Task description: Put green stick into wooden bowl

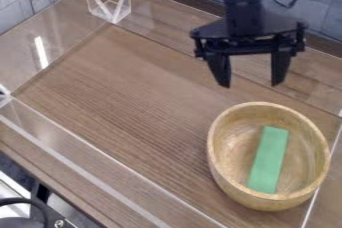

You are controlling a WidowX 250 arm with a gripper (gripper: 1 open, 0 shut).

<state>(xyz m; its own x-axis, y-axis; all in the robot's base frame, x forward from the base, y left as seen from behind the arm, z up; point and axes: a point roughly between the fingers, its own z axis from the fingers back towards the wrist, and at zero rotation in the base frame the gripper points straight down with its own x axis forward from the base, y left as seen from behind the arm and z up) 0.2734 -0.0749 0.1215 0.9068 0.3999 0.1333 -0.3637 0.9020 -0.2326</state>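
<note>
Green stick [271,158] lies flat inside wooden bowl [230,126] — placement looks done. Pincer [249,71] empty, jaws spread wide, above desk [120,87] beyond bowl — next: retreat clear.

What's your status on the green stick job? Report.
Tool open, empty, above table beyond wooden bowl. Green stick lying inside bowl. Nothing in the way.
</note>
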